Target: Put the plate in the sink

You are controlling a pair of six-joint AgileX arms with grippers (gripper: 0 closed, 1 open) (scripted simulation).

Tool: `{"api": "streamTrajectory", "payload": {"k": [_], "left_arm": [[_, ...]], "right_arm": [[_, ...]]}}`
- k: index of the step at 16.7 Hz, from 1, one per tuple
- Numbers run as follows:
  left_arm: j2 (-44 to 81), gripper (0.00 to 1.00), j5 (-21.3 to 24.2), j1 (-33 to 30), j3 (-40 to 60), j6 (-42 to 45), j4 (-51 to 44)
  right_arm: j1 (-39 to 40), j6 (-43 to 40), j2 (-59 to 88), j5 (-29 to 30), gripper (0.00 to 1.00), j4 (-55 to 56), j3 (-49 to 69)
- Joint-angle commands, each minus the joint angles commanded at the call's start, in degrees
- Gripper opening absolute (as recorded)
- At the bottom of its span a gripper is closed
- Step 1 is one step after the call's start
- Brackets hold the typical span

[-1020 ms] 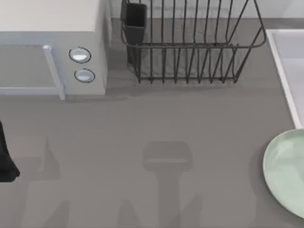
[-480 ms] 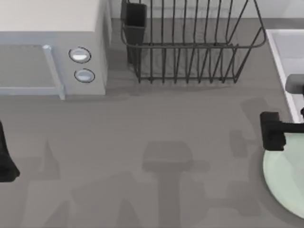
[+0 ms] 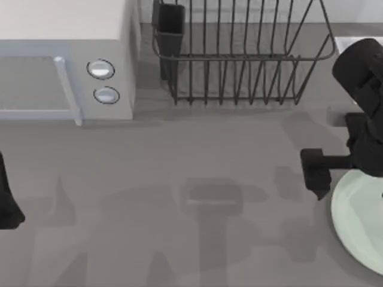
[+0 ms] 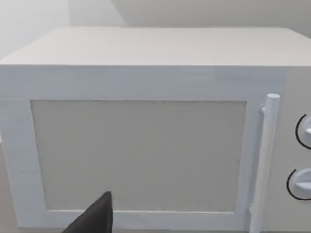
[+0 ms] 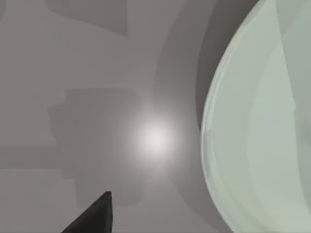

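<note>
One plate [image 3: 359, 215], pale mint green, lies flat on the grey bench [image 3: 179, 179] at its right edge, partly cut off. Right end effector [image 3: 335, 170] hovers just above the plate's upper-left rim, one dark finger [image 3: 315, 170] out beyond the rim over bare bench; cannot tell how far it is open, and nothing seen held. In the right wrist view the plate [image 5: 262, 126] sits just beside the finger tip. One sink [image 3: 347, 45]: a pale rim corner behind the right arm. One dark wire dish rack [image 3: 239, 54] stands to the end effector's upper left, well apart. One white microwave [image 3: 60, 60], two knobs, far left. Left end effector [image 3: 6, 197] parked at the left edge, facing the microwave [image 4: 146, 145].
</note>
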Motion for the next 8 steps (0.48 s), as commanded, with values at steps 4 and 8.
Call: {"api": "streamTrajectory", "payload": {"k": [4,8], "left_arm": [[0.0,1.0,0.0,0.0,0.0,0.0,0.0],[0.0,1.0,0.0,0.0,0.0,0.0,0.0]], "right_arm": [[-0.3,-0.1,-0.1,0.0,1.0,0.3,-0.3],[-0.2,0.0,3.0,0.0,1.0,6.8,-4.1]]}}
